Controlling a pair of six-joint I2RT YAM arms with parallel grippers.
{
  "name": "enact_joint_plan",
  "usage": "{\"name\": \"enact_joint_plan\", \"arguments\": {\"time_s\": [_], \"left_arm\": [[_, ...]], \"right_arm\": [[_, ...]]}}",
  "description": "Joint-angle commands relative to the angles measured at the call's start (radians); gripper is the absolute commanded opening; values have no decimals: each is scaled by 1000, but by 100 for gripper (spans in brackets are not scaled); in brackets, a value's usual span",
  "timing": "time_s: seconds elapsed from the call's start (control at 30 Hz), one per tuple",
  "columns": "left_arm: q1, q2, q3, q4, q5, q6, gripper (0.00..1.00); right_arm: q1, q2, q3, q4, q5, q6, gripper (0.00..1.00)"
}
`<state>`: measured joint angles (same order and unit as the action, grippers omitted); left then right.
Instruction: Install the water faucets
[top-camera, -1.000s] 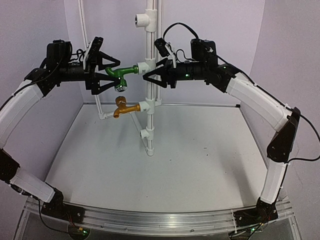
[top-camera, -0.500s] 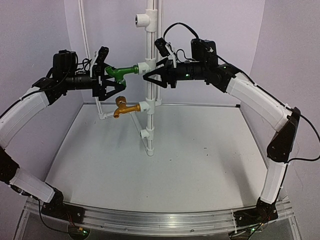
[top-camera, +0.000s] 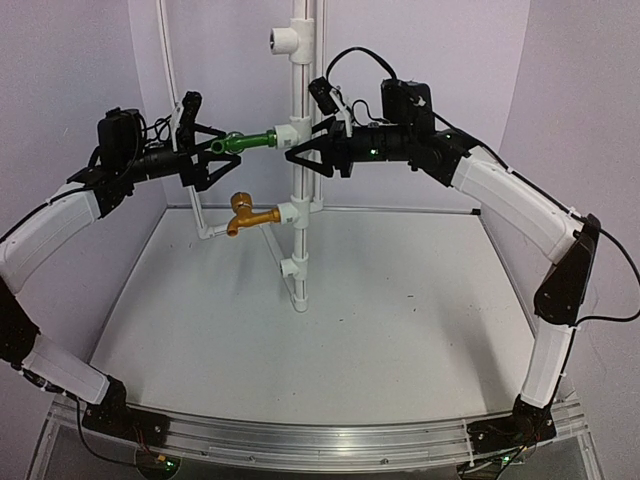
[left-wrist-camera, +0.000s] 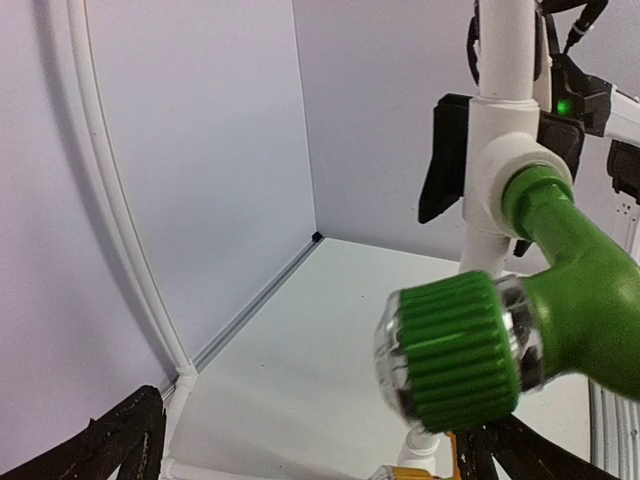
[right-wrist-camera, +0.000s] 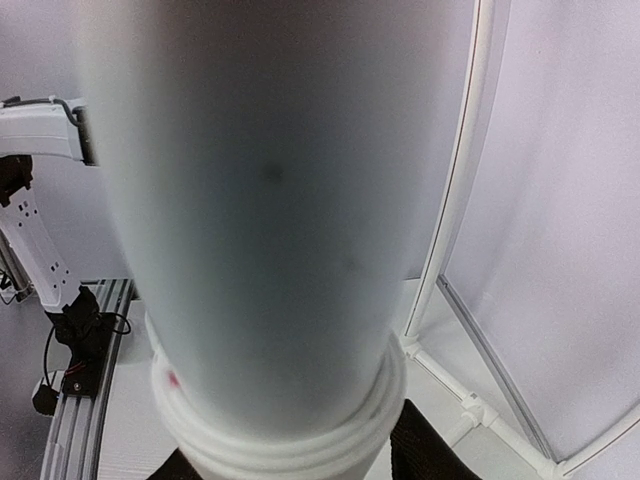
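The white surface carries a tall white pipe stand, which rises in the middle of the back part. Both arms reach to this stand at the same height, the left one from the left side and the right one from the right side.

The right claw is closed on the vertical pipe, with one finger on each side. In the right wrist view the pipe fills about half of the picture, and the dark fingertips lie against its white collar.

The left claw is open. Its two fingers stand wide apart, and the ribbed round handle of the green faucet sits between them. I see no finger touching it.

The green faucet lies horizontal, and its end is inside the upper side fitting of the stand, to the left of the pipe. The golden faucet sits below it in the next fitting, also on the left side, with its spout turned down above the surface. Neither claw is at it.
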<state>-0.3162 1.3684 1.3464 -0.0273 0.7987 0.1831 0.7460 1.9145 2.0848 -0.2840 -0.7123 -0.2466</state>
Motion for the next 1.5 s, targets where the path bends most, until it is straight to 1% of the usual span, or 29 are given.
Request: {"name": "enact_joint_plan", "arguments": {"time_s": [0.0,0.27,0.47,0.63,0.73,0.97,1.1,1.2,1.3,1.37,1.47], "left_arm": [[28,10,18,122,-11,-12,100],[52,55,114,159,21,-23,100],[52,77,223,139,12,-11,100],[52,73,275,135,89,-7,100],[46,65,293,95,149,35,100],[-2,30,321,-61,209,167,100],[-16,23,339,-107,229,174,100],[-19,31,353,-112,213,139,100],[-18,64,400,-134,138,44,100],[-16,82,427,-160,98,21,100],[-11,97,438,-172,107,-27,100]], "right_arm": [[0,-35,-17,33,10,-7,50],[0,-36,-20,33,8,-15,51],[0,-36,-25,33,6,-20,52],[0,-31,-19,34,5,-19,52],[0,-26,-12,34,5,-16,53],[0,-20,-1,34,5,-9,53],[0,-15,6,33,7,-4,53],[0,-14,6,34,8,-3,53],[0,-15,7,34,5,-3,52],[0,-18,5,33,4,-5,52],[0,-22,1,34,5,-9,52]]}}
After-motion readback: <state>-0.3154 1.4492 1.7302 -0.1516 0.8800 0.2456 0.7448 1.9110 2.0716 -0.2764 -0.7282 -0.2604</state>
